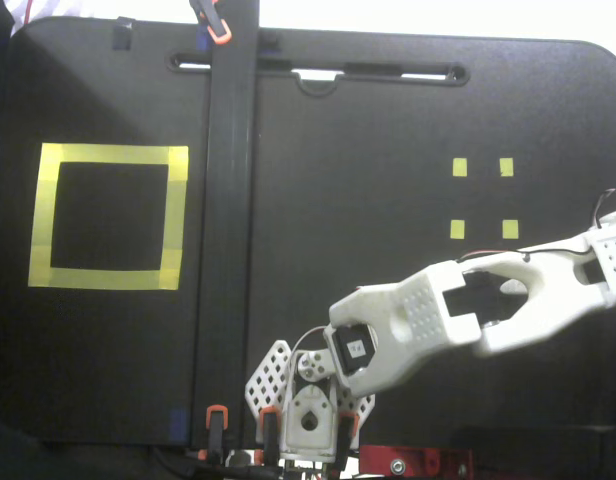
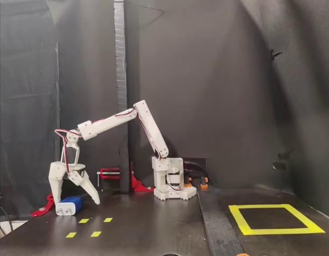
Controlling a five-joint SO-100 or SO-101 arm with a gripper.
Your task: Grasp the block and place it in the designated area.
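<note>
Between the spread fingers (image 2: 76, 201) at the side view's far left, the blue block (image 2: 69, 205) lies on the black counter (image 2: 154, 224), straddled but ungripped, with the yellow designated area (image 2: 274, 218) well apart toward the right.

Brightness: both fixed views dim, dark table (image 1: 388, 120) and backdrop.
Glare: white overexposed strip along the top edge of the downward view.
Light source: from above in the side view, pale wash on upper backdrop.
Sharpness: both soft; white arm (image 1: 458, 320) slightly blurred, lower frame.
</note>
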